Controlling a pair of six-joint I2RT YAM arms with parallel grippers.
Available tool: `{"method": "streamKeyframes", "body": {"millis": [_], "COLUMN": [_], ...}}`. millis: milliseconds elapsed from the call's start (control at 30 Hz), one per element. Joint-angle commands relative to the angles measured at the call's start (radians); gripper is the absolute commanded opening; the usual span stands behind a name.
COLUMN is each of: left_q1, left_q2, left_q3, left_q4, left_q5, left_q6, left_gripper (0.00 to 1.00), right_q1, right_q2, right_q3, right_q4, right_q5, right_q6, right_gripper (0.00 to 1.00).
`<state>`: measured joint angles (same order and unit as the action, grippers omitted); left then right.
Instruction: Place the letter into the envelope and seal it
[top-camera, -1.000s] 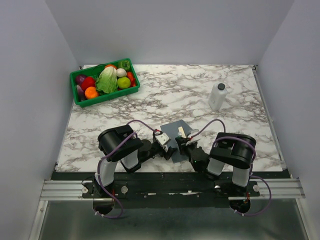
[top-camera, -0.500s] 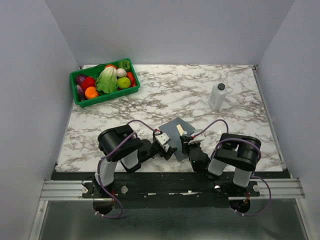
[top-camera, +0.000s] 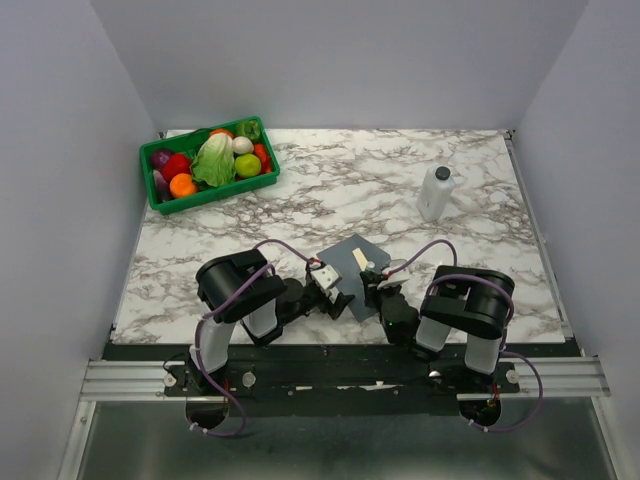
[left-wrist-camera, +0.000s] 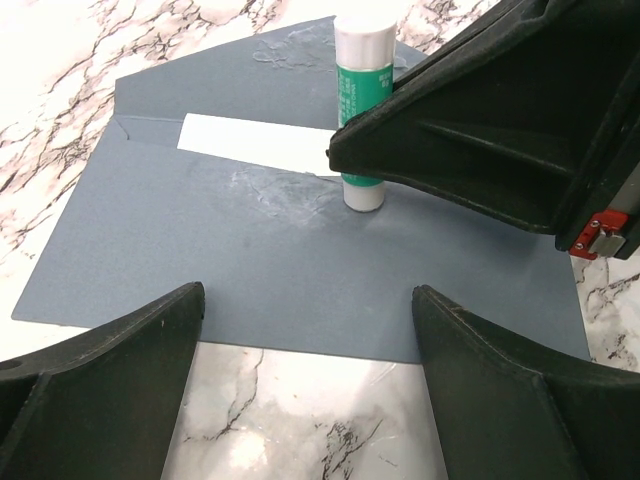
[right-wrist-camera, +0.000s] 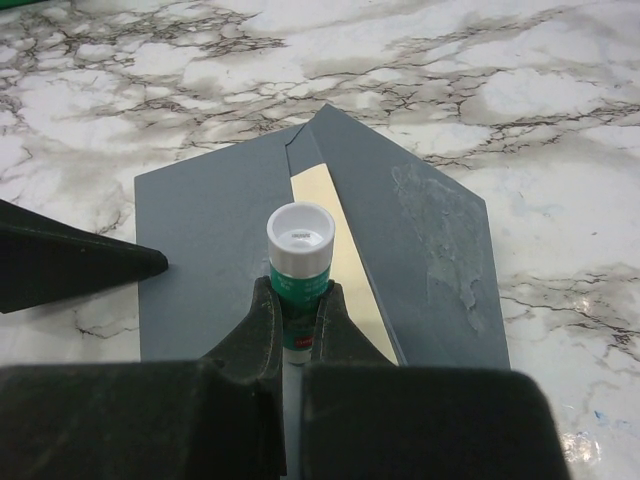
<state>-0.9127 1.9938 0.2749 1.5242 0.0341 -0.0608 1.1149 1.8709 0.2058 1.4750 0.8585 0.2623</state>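
The slate-grey envelope (top-camera: 345, 255) lies flat near the table's front edge, its flap (right-wrist-camera: 400, 200) open and smeared with glue. The cream-tan letter (right-wrist-camera: 350, 280) sits inside, only a narrow strip showing at the mouth (left-wrist-camera: 255, 145). My right gripper (right-wrist-camera: 298, 305) is shut on a green-and-white glue stick (right-wrist-camera: 300, 250), held upright with its lower end on the envelope body (left-wrist-camera: 250, 250). The stick also shows in the left wrist view (left-wrist-camera: 362, 90). My left gripper (left-wrist-camera: 310, 340) is open and empty, its fingers straddling the envelope's near edge.
A green basket (top-camera: 215, 193) of toy vegetables stands at the back left. A white bottle (top-camera: 436, 193) stands at the back right. Grey walls close in the table on three sides.
My right gripper has shifted the glue stick a little across the envelope, and the envelope has turned slightly. The left arm has not moved.
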Motion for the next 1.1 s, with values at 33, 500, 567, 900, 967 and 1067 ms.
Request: {"method": "streamKeyframes", "body": {"millis": [33,500,567,900,967,1067], "left_q1": [0.024,0.023,0.025,0.025,0.025,0.024], "left_q2": [0.105,0.145,0.145,0.171,0.174,0.178], "left_q3": [-0.036,-0.025,-0.026,-0.02,-0.019,-0.017], "left_q4": [0.169,0.168,0.169,0.169,0.168,0.168], "left_q5": [-0.089,-0.114,-0.12,-0.117,-0.117,-0.117], "left_q6": [-0.017,0.038,0.042,0.036,0.035,0.033], "left_gripper": [0.94,0.93,0.93,0.93,0.93,0.92], "right_q1": [-0.004,-0.004,-0.006,-0.003,-0.003,-0.004], "right_q2": [0.062,0.062,0.066,0.085,0.08,0.076], "right_q3": [-0.045,-0.042,-0.033,-0.032,-0.048,-0.06], "right_q4": [-0.07,-0.058,-0.056,-0.027,-0.028,-0.028], "right_q5": [-0.041,-0.065,-0.075,-0.029,0.011,0.063], "right_q6": [0.002,-0.02,-0.037,-0.069,-0.071,-0.081], "right_gripper": [0.01,0.01,0.01,0.01,0.01,0.01]}}
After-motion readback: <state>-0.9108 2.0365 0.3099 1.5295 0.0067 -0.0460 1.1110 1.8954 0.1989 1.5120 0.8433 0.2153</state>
